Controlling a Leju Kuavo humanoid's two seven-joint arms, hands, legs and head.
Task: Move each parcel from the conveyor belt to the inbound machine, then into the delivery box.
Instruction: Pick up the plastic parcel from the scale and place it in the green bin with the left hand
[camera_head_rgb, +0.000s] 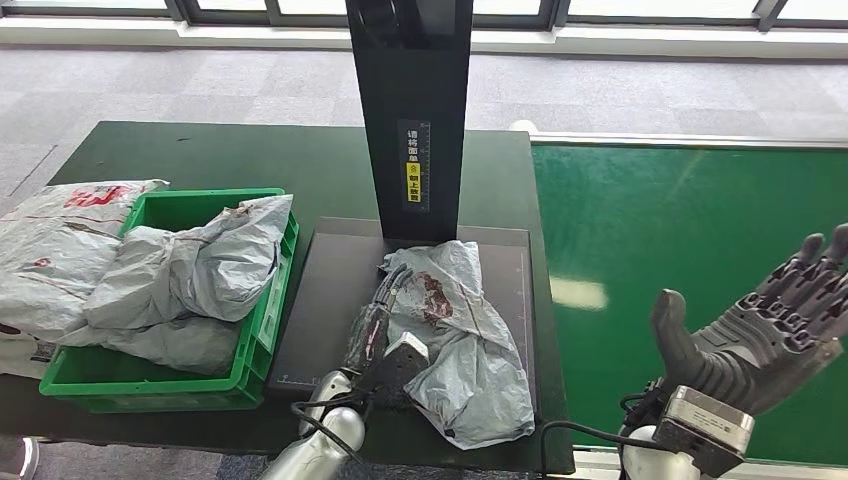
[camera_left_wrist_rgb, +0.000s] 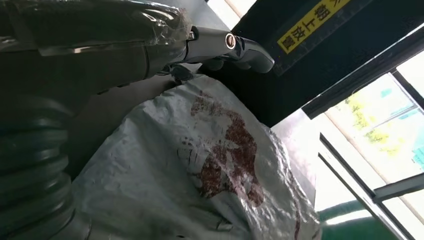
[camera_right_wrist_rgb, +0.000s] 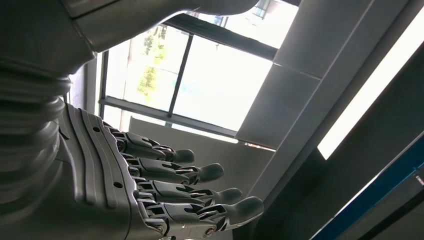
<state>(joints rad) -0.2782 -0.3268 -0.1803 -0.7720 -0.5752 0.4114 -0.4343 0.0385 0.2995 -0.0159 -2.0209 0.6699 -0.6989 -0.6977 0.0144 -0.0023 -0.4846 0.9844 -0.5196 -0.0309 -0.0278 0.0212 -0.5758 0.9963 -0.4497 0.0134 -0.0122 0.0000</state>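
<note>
Parcel (camera_head_rgb: 455, 335): lies long axis near-far, touching right of the left robot hand (camera_head_rgb: 380, 325); grasp cannot be told.
Box (camera_head_rgb: 262, 318): lies left.
Right robot hand (camera_head_rgb: 765, 325): held spread, empty, well right.

We see two silver, rounded arms with black cables looping at the wrists, and a boxy silver-grey camera housing sits at the right wrist. The right hand (camera_head_rgb: 760, 330) is dark grey, with a thick smooth thumb and segmented fingers (camera_right_wrist_rgb: 200, 172) whose backs show ribbed plates, small screws and rounded glossy tips, and a grey ribbed cover wraps the wrist behind it. The left hand (camera_head_rgb: 385, 325) is darker, almost black, with slender fingers (camera_left_wrist_rgb: 245, 47), one carrying a round metal screw head near its tip, and clear film covers part of its casing.
</note>
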